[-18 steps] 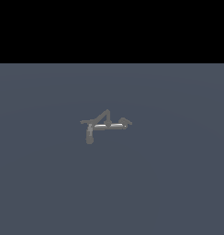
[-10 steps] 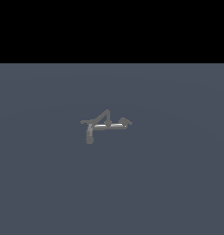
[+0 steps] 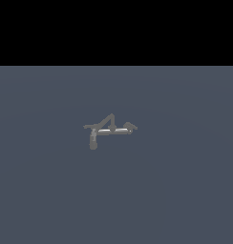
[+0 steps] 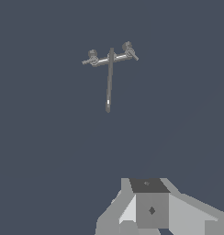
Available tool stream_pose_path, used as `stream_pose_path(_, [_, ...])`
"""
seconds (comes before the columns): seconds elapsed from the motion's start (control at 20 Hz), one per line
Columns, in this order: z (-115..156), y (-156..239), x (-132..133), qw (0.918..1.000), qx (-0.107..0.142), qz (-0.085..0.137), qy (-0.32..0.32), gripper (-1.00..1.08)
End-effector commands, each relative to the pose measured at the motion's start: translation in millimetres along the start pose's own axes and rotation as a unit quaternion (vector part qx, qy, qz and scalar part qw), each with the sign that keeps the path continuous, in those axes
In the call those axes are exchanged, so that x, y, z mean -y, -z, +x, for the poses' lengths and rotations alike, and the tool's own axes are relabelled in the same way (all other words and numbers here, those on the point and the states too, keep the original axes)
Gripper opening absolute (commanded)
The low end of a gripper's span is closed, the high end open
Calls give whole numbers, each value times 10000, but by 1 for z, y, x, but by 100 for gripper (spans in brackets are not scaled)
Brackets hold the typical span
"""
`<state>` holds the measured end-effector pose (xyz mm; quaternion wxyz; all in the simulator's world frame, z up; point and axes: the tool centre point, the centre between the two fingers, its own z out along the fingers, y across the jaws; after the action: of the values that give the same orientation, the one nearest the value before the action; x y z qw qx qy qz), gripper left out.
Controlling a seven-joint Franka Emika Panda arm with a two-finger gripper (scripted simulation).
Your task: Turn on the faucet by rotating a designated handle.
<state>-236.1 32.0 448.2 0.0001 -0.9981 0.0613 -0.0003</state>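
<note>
1. Faucet [image 3: 108, 129] rendered in dull grey-brown metal: thin horizontal bar, peaked angled strut above it, thick downturned spout [image 3: 93, 141] at the exterior view's left end.
2. Seen from the wrist view as a T-shape [image 4: 109, 69]: crossbar with a small knobbed fitting at each end, long slim stem running out from its middle.
3. Short, thin, straight handle [image 4: 86, 61] projected from one crossbar fitting; stubbier lever [image 4: 132, 54] at the other fitting. Which end this corresponds to in the exterior view could not be told.
4. Counter [image 3: 185, 190] shown as a flat, matte, untextured slate-blue surface; faucet stood near its middle.
5. End effector [image 4: 150, 209] visible only in the wrist view as blocky white and grey faceted housing with a dark top panel; fingertips outside the frame, so spread or closure could not be told.
6. Faucet lay well apart from the end effector, bare counter between them; no contact.
7. Small diamond-shaped marks on the housing; no legible writing or brand.
</note>
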Motion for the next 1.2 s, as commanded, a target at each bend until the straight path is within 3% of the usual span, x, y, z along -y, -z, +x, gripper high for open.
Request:
stream_pose_path(0.0, [6,-14,10,9998,3,2,-211,-100])
stream_pose_path(0.55, [45,-86,59,9913,9,15,-1320,-100])
stream_pose_path(1.15, [98,-162,100,9691,18,41,-2468,-100])
